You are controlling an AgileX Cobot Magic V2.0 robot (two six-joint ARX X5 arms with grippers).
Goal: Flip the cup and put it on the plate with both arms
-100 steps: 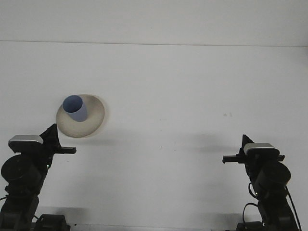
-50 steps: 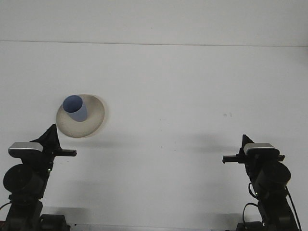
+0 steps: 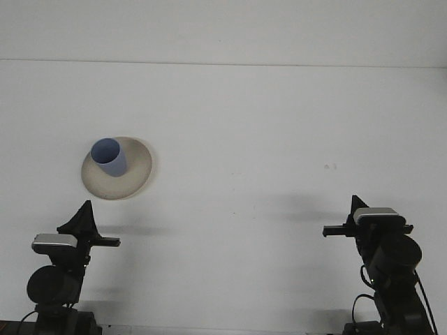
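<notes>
A blue cup (image 3: 110, 158) stands on the left part of a beige plate (image 3: 134, 174) at the table's left. Nothing is touching the cup. My left gripper (image 3: 84, 211) sits low near the front edge, below the plate and well apart from it. My right gripper (image 3: 357, 204) is at the front right, far from the cup and plate. Both grippers are seen from behind, and nothing shows in either of them.
The white table (image 3: 251, 139) runs back to a pale wall, its far edge a faint line across the top. A small dark speck (image 3: 330, 166) marks the table on the right.
My left arm has drawn back toward the front edge and shifted slightly right, away from the plate. The right arm, cup and plate have not moved.
</notes>
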